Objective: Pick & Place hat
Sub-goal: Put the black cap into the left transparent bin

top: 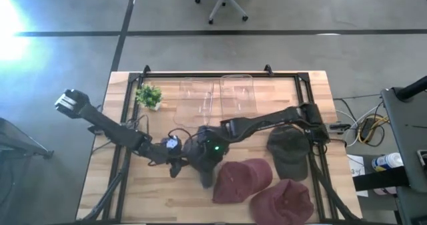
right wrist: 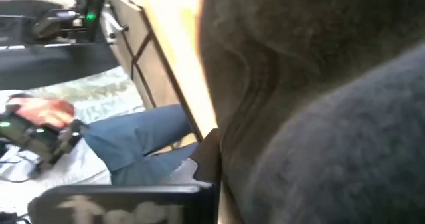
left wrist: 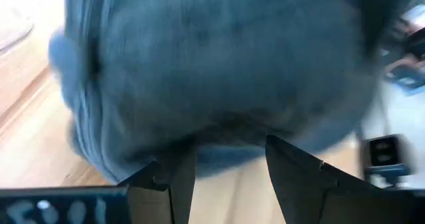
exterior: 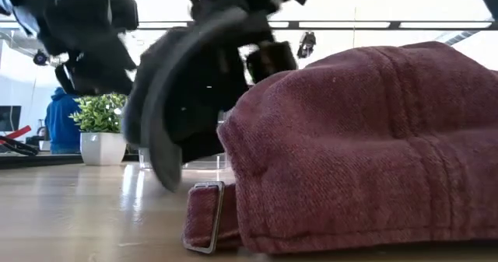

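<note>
A dark grey hat (exterior: 183,99) hangs tilted over the middle of the table, its lower edge (exterior: 165,180) just above the wood. In the high view it is the dark shape (top: 204,173) under both wrists. My right gripper (top: 201,157) reaches in from the right and is shut on it. The hat fills the right wrist view (right wrist: 319,104) beside one finger (right wrist: 207,161). My left gripper (left wrist: 229,144) comes from the left and is open. Its fingertips stand at the hat's lower rim (left wrist: 226,127). My right gripper holds the dark grey hat from above, slanting down. The hat itself hides the place of contact and the second finger. The hat hangs tilted below the gripper, clear of the table. My left gripper's fingers (left wrist: 179,174) reach the hat's rim; whether they touch it, I cannot tell.
A maroon hat (top: 241,178) lies just to the right of the grippers, its strap buckle (exterior: 206,227) on the wood. A second maroon hat (top: 282,201) and a dark olive hat (top: 289,151) lie farther right. A potted plant (top: 149,95) and clear containers (top: 220,95) stand at the back.
</note>
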Robot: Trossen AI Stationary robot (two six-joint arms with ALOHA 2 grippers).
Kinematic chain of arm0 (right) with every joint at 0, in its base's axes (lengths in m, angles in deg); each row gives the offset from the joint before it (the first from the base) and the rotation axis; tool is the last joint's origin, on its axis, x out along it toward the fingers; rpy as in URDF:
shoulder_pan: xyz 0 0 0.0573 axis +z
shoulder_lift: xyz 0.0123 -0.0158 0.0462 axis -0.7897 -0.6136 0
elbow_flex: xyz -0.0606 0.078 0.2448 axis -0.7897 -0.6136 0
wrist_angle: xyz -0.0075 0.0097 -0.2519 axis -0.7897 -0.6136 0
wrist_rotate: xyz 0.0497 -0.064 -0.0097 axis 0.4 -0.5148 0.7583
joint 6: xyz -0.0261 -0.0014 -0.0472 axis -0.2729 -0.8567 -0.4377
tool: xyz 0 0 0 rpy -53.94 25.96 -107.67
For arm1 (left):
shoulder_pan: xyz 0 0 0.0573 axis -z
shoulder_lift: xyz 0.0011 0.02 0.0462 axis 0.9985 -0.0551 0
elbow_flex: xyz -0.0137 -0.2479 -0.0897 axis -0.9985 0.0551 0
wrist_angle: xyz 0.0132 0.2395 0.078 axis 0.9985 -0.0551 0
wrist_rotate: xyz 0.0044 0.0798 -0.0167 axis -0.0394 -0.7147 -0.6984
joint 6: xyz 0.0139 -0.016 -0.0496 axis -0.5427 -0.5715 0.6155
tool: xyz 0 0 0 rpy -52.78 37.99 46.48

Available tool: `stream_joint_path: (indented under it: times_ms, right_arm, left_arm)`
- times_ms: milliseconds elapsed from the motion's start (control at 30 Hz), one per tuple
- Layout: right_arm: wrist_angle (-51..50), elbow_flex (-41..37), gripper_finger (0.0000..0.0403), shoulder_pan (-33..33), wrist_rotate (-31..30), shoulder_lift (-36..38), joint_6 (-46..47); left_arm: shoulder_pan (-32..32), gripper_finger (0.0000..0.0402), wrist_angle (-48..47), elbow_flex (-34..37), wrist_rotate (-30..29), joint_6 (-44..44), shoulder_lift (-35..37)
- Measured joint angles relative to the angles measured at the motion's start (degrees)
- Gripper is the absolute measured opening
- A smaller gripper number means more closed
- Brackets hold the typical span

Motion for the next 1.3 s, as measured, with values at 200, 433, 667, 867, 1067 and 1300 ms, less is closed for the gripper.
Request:
stream_joint_path:
  times_ms: [200, 433, 667, 867, 1067, 1300]
  right_arm:
    - [-1.10, 13.27, 0.0115, 0.17, 2.15, -6.77, -2.98]
    - [-4.57, 21.95, 0.0187, 0.39, 4.87, -6.90, -6.03]
    - [-8.65, 20.13, 0.0206, 0.63, 3.85, -7.37, -2.95]
    - [-9.53, 18.31, 0.0207, 0.49, -1.21, -6.23, -6.30]
    - [-13.39, 18.42, 0.0203, -1.25, -12.49, -1.33, -9.49]
    - [-20.35, 15.93, 0.0183, -3.37, -22.47, -1.40, -6.37]
  left_arm:
    - [0.02, 0.0174, 1.54, 0.00, -0.83, -1.06, -5.60]
    - [3.71, 0.0174, 0.81, 0.09, -0.77, -1.09, -5.30]
    - [9.19, 0.0174, -12.21, 0.29, -3.44, 5.31, 0.86]
    - [14.73, 0.0174, -16.08, 0.12, -6.91, 13.98, 9.02]
    - [17.77, 0.0174, -11.59, -1.80, -11.08, 13.19, 12.54]
    - [16.32, 0.0174, 2.94, -1.95, -10.34, 6.66, 4.03]
